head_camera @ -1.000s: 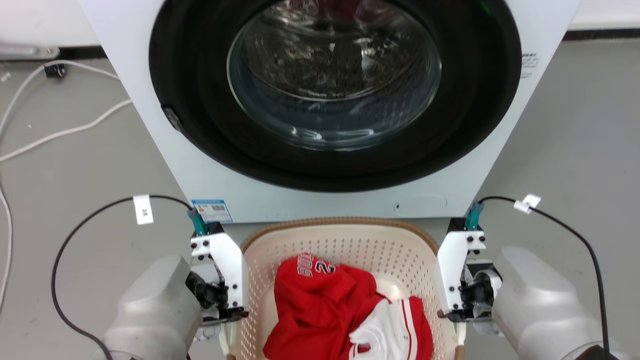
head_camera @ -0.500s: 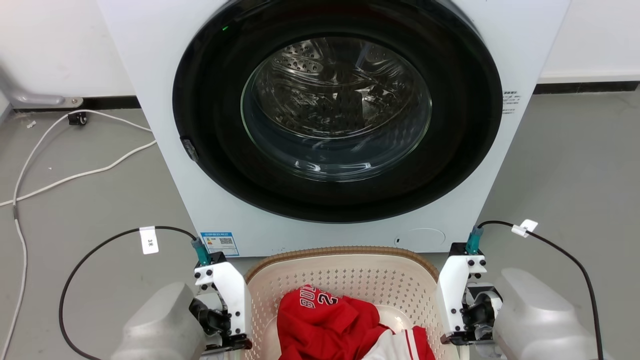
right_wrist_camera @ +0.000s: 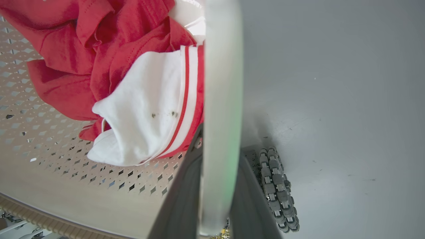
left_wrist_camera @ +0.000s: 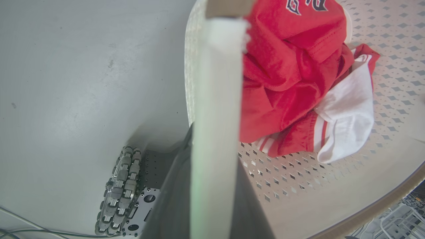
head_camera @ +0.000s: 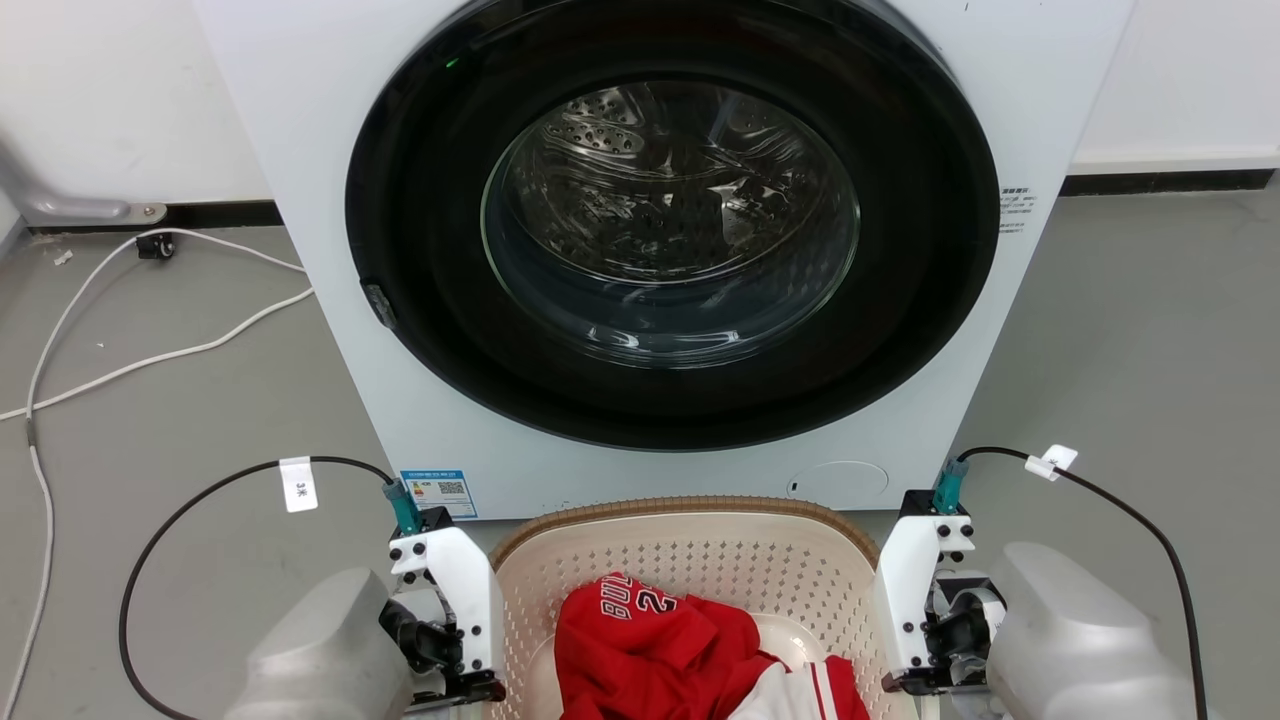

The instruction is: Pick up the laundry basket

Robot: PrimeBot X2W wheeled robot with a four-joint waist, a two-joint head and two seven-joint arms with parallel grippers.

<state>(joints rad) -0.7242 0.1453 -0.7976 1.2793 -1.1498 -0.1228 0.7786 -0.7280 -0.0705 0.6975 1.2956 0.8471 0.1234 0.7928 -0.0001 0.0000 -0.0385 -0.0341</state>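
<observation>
Claws (left_wrist_camera: 215,156) (right_wrist_camera: 217,149) astride laundry basket (head_camera: 690,545) handles (left_wrist_camera: 215,83)

Both arms low and forward, each gripper clamped on a handle.

In the head view the pale left forearm (head_camera: 320,650) and right forearm (head_camera: 1080,640) rise from the bottom corners and angle inward, roughly mirroring each other. Each ends in an upright white bracket, the left bracket (head_camera: 455,590) and the right bracket (head_camera: 905,590), with a teal plug and a black cable at its top. In the left wrist view the two dark fingers of the left gripper (left_wrist_camera: 215,146) press against either side of the left handle (left_wrist_camera: 215,83). In the right wrist view the right gripper (right_wrist_camera: 220,142) grips the right handle (right_wrist_camera: 220,83) the same way. A grey roller wheel of the base sits low beside each gripper (left_wrist_camera: 121,192) (right_wrist_camera: 277,189).
</observation>
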